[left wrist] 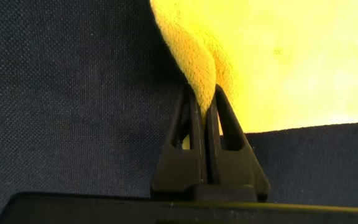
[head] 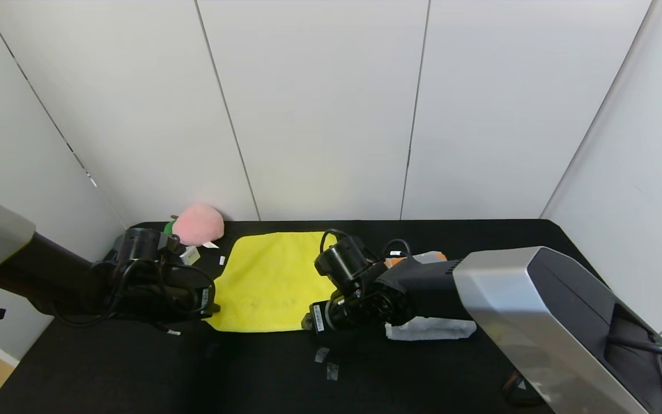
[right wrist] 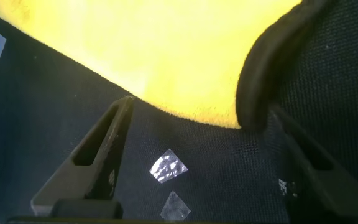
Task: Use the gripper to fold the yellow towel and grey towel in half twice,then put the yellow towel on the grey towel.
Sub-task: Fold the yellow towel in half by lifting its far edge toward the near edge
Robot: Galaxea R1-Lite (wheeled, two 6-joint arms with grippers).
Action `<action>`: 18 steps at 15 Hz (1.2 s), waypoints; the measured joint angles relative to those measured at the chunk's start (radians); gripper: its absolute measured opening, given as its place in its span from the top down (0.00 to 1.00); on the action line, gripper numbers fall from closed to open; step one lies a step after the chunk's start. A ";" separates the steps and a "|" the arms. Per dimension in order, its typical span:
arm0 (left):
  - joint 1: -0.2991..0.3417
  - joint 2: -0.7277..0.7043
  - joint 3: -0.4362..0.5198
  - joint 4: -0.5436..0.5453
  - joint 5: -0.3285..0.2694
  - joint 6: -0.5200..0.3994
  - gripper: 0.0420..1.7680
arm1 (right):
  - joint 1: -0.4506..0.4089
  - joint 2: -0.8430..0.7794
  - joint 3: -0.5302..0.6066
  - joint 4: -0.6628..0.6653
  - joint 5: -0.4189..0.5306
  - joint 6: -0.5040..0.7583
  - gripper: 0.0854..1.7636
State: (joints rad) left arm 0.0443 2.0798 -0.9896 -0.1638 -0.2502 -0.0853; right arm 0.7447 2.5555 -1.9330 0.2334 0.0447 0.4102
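The yellow towel (head: 268, 282) lies flat on the black table, in the middle. My left gripper (head: 214, 309) is at its near left corner, and in the left wrist view that gripper (left wrist: 205, 93) is shut on a pinched fold of the yellow towel (left wrist: 278, 56). My right gripper (head: 308, 322) sits at the near right corner. In the right wrist view it (right wrist: 197, 109) stands open over the edge of the yellow towel (right wrist: 166, 56), holding nothing. The grey towel (head: 431, 329) lies to the right, mostly hidden under my right arm, with an orange band (head: 417, 259) showing at its far end.
A pink plush peach (head: 197, 224) sits at the back left by the wall. Small scraps of clear tape (head: 321, 355) lie on the black cloth near the front; they (right wrist: 168, 167) show between my right fingers. White walls close in the table at back and sides.
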 joint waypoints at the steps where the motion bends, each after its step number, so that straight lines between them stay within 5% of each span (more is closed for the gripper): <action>1: 0.000 0.000 0.001 0.000 0.000 0.000 0.95 | 0.000 0.001 0.000 -0.004 0.000 0.000 0.17; 18: 0.000 0.000 0.014 -0.032 0.002 0.002 0.95 | 0.000 0.025 -0.007 -0.068 -0.016 -0.007 0.14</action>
State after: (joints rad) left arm 0.0440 2.0798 -0.9755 -0.1962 -0.2483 -0.0836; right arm 0.7443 2.5809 -1.9398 0.1651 0.0291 0.4032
